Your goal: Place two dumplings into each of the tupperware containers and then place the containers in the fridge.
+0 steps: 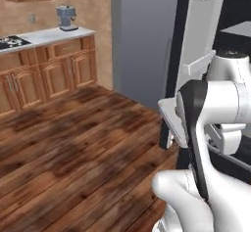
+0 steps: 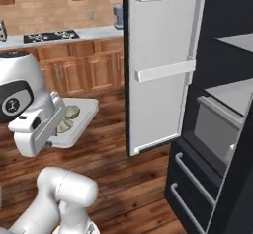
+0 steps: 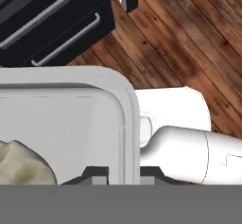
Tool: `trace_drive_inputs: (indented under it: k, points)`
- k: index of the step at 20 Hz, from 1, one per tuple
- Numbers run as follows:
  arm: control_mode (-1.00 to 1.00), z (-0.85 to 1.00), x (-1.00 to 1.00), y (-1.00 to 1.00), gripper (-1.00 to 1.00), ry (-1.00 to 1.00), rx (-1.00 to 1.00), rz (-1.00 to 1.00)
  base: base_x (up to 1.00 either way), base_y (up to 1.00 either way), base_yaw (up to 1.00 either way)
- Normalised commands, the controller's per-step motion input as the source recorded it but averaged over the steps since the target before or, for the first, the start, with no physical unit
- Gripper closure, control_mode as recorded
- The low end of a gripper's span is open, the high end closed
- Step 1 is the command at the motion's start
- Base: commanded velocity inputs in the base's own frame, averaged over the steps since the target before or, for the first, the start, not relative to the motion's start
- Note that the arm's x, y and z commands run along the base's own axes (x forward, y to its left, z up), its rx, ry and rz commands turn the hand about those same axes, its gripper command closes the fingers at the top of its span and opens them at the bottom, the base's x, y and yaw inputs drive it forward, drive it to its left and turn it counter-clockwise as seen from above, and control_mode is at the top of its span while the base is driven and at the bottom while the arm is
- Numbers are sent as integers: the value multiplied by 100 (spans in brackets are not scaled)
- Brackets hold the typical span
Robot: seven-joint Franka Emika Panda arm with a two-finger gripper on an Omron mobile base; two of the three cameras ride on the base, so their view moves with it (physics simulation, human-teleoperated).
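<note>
My gripper (image 3: pixel 124 175) is shut on the rim of a whitish tupperware container (image 3: pixel 71 119), one fingertip on each side of its edge. A pale pleated dumpling (image 3: pixel 21 168) lies inside it at the lower left of the hand view. In the right base view the container (image 2: pixel 84 114) hangs level above the floor with two dumplings (image 2: pixel 70 112) in it. Its corner (image 1: pixel 169 116) pokes out from behind my arm in the left base view. The dark fridge (image 2: pixel 232 144) stands open to the right, with pale shelves and drawers (image 2: pixel 195 178) inside. Its door (image 2: pixel 163 65) swings out between the container and the interior.
The open fridge door (image 1: pixel 198 35) stands just beyond the container. Wooden cabinets (image 1: pixel 54 72) with a pale counter line the far wall, carrying a coffee machine (image 1: pixel 67 18) and a stove top (image 2: pixel 52 35). Bare wooden floor (image 1: pixel 73 148) stretches to the left.
</note>
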Motion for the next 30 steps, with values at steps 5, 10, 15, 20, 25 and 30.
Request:
trace_drive_inputs:
  k: [5,10,15,20,25,30]
  points:
    - [100,0,0,0,100,0,0,0,41,-21,-64]
    - [100,0,0,0,100,0,0,0,4,0,-78]
    - [100,0,0,0,100,0,0,0,3,0,-77]
    - [100,0,0,0,100,0,0,0,8,0,-76]
    - [100,0,0,0,100,0,0,0,8,13,-49]
    - [100,0,0,0,100,0,0,0,14,31,1]
